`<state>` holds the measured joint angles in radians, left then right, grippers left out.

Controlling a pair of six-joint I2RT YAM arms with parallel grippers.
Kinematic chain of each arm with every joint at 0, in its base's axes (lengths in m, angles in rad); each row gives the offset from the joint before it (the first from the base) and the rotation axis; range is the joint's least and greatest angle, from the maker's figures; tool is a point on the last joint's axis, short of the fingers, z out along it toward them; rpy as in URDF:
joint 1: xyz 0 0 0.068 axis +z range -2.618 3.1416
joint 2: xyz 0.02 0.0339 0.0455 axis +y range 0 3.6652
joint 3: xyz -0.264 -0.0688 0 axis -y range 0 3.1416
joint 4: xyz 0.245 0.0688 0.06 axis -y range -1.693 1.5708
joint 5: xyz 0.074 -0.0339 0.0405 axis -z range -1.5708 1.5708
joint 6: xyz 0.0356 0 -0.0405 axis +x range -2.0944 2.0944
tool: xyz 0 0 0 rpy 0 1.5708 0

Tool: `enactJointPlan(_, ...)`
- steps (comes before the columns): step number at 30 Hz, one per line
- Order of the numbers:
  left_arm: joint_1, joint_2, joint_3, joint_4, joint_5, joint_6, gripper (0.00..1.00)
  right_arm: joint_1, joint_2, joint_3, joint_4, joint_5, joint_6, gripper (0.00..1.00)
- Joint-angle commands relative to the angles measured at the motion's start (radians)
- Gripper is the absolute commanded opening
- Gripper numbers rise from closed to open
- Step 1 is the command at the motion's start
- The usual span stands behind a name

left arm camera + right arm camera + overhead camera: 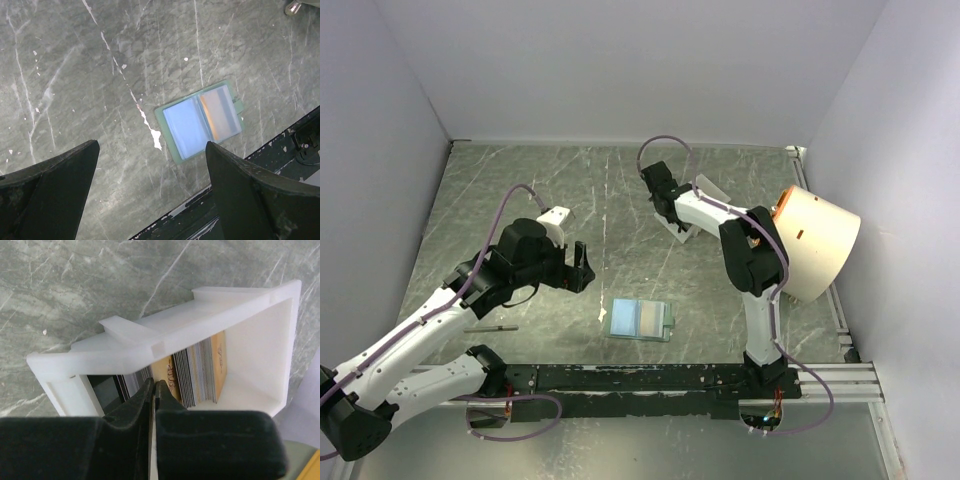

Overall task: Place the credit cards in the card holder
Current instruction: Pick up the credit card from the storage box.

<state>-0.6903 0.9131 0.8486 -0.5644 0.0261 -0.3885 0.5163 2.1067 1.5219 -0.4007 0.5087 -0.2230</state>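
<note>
The card holder [640, 320] lies open on the table near the front edge, sage-green with pale blue pockets. In the left wrist view the card holder [200, 122] shows an orange card in its right pocket. My left gripper [572, 245] hovers to its left, open and empty [152, 146]. Far back, my right gripper [672, 215] reaches into a white tray [150, 335] where the credit cards [200, 370], gold and dark, stand on edge in a row. The right gripper [154, 385] is shut there, its tips among the cards, with a thin card edge between the jaws.
A large beige cone-shaped object [815, 245] stands at the right wall beside the right arm. A thin dark rod [490, 327] lies on the table by the left arm. A black rail [650, 380] runs along the near edge.
</note>
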Motion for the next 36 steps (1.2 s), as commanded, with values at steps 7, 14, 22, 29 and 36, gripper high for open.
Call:
enactJointPlan(7, 0.017, -0.011, -0.012, 0.035, 0.032, 0.01, 0.99, 0.012, -0.129, 0.021, -0.112, 0.024, 0.077, 0.0)
enactJointPlan(14, 0.022, -0.001, -0.016, 0.04, 0.024, -0.009, 0.99, 0.056, -0.214, 0.0, -0.162, 0.073, 0.145, 0.0)
enactJointPlan(22, 0.022, 0.02, -0.039, 0.083, 0.128, -0.155, 0.97, 0.109, -0.368, -0.027, -0.256, 0.042, 0.278, 0.0)
enactJointPlan(29, 0.021, 0.021, -0.075, 0.191, 0.249, -0.368, 0.91, 0.185, -0.63, -0.17, -0.2, -0.193, 0.4, 0.0)
enactJointPlan(36, 0.021, 0.039, -0.104, 0.327, 0.336, -0.485, 0.8, 0.231, -0.883, -0.387, -0.038, -0.43, 0.567, 0.0)
